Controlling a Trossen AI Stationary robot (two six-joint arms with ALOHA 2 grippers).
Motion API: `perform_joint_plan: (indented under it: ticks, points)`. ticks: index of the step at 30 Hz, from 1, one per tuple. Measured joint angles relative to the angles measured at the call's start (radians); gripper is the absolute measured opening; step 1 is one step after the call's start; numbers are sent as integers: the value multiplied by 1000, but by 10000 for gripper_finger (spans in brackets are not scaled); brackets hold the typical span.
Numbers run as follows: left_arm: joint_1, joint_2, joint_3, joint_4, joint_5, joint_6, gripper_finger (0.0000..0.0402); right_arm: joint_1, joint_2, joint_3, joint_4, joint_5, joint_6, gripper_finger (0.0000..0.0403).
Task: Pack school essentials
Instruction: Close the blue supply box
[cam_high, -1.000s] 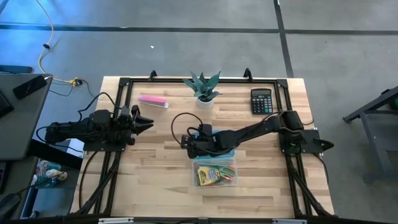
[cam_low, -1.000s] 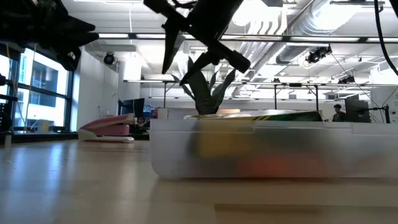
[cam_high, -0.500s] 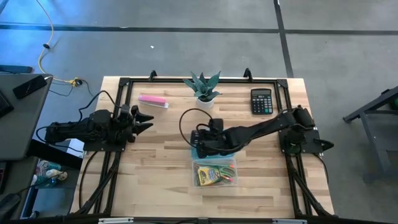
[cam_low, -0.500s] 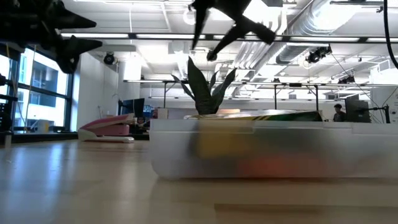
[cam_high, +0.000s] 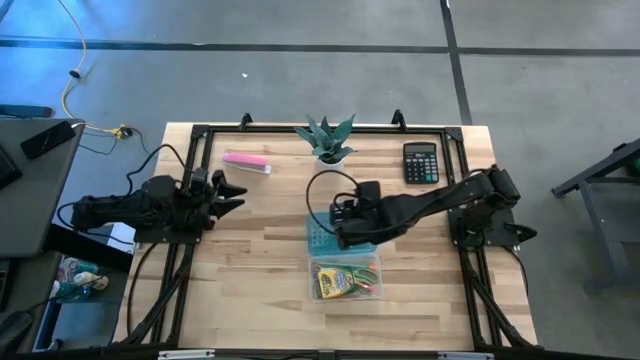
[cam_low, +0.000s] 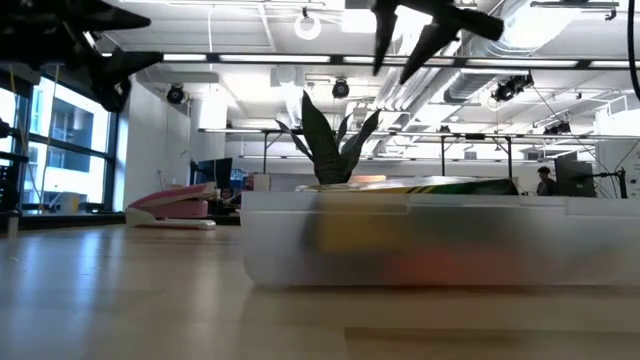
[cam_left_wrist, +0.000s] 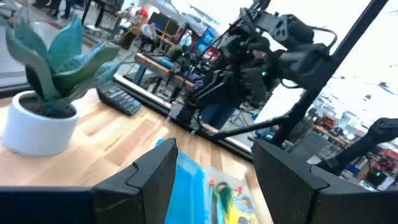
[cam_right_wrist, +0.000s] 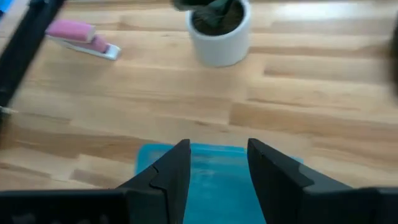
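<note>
A: Where's the stuff sitting rn?

B: School essentials (cam_high: 345, 279) are lying in the clear bin (cam_high: 318, 296), centre-front of the table (cam_high: 250, 270). Scissors, pens etc. jumbled in there, can't tell them apart. A light blue lid (cam_high: 319, 234) is lying flat, touching the bin's far edge, towards the plant (cam_high: 327, 140).

A: Which arm's nearer?

B: Right, by far. Right gripper (cam_high: 338, 217) is hovering over the lid's right edge w/ fingers part-open, holding nothing; wrist cam is looking past both fingers (cam_right_wrist: 168, 174) at the lid (cam_right_wrist: 205, 177) directly beneath. Left gripper (cam_high: 232, 195) is waiting well apart at the table's left side, jaws part-open, empty.

A: So what does the next move hinge on?

B: My read: the lid's long axis is running left-to-right, in line w/ the bin, which is lying just nearer than the gripper. The right arm is drawing back to the right, empty, leaving the lid where it lies. That's a guess, tho.
</note>
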Motion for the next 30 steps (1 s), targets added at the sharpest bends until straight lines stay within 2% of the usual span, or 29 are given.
perform_joint_plan:
  ticks: [5,10,15,22,30]
  points:
    - [0,61,1,110,-2,2,202,4,-41,0,-127,18,-1,149]
    - [0,173,1,215,-5,2,202,4,-101,0,-242,31,-16,149]
    - [0,306,56,229,-5,39,202,4,-164,-1,-349,62,-16,149]
    - [0,477,174,228,-9,164,202,4,-240,-1,-360,99,-114,149]
    - [-3,608,261,223,-4,138,202,3,-266,-1,-360,122,-215,149]
